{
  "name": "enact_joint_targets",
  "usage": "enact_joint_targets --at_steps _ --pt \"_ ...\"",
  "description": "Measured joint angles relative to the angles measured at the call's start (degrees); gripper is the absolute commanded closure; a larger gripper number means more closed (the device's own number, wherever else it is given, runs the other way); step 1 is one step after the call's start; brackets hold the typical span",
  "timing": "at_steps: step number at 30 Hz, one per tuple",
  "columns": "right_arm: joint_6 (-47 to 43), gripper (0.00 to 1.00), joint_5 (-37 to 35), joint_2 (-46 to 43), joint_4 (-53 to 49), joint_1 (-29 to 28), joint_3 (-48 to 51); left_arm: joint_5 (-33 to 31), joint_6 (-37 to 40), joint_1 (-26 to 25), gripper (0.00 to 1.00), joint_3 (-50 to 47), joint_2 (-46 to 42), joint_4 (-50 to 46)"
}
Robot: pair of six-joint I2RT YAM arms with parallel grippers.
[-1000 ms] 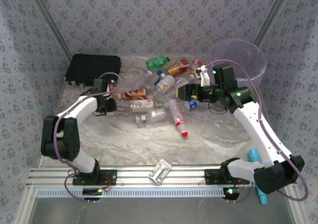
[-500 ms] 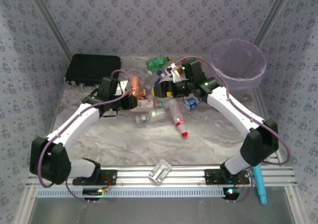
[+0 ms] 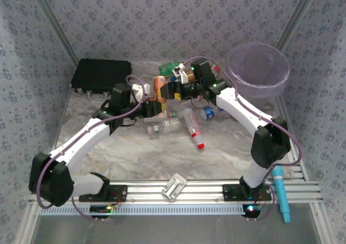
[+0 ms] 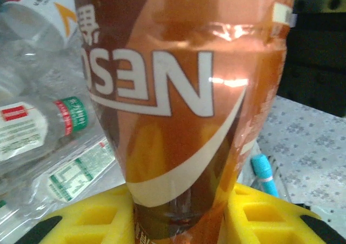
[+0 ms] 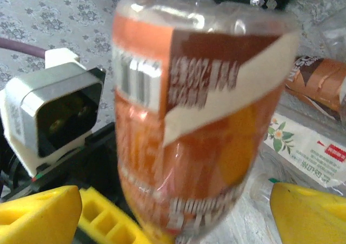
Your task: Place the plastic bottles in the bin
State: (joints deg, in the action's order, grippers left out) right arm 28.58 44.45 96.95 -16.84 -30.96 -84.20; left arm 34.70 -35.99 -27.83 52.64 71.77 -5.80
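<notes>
Marbled tabletop [image 3: 140, 152], loose bottles [image 3: 190, 119] heaped just below both grippers. Left gripper [image 4: 178, 222] is clamped tight on the narrow end of an orange coffee bottle [image 4: 178, 109], holding it clear of the heap. Right gripper [image 5: 173, 217] is spread wide, the bottle between its fingers [image 5: 38, 211], neither pad seemingly touching. Bin [image 3: 259, 92] stands well off behind the right wrist. Risk: if the left releases before the right closes, the bottle drops onto the heap; a squeeze on the slick label could tilt it or squirt it out
</notes>
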Motion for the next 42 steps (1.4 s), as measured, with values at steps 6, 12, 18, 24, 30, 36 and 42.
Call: enact_joint_targets --at_steps 6,12,18,24,30,36,42 --pt "0.85 0.18 0.63 1.51 1.49 0.31 -0.92 1.16 -0.74 -1.55 0.76 0.00 0.00 2.25" --pt "1.60 0.33 1.51 1.84 2.16 0.33 -1.20 1.44 -0.98 -1.81 0.75 0.00 0.02 2.49" --pt "1.57 0.37 1.44 1.86 1.68 0.35 -1.92 0.61 -1.03 -1.86 0.32 0.00 0.02 2.56" --pt "-2.01 0.43 -1.79 1.86 -5.25 3.02 -7.37 -1.84 0.26 -1.86 0.01 0.02 0.00 -0.98" --pt "-8.07 0.47 -9.29 0.61 -17.25 9.44 -15.61 -3.63 0.98 -1.86 0.00 0.02 -0.28 -3.65" --pt "-13.29 0.48 -19.30 -3.26 -26.53 17.18 -23.06 -7.85 0.96 -1.79 0.00 -0.02 -0.50 -6.10" --pt "-16.09 0.49 -25.27 -6.03 -32.85 24.41 -30.10 -10.73 0.98 -1.79 0.00 -0.04 -0.52 -6.86"
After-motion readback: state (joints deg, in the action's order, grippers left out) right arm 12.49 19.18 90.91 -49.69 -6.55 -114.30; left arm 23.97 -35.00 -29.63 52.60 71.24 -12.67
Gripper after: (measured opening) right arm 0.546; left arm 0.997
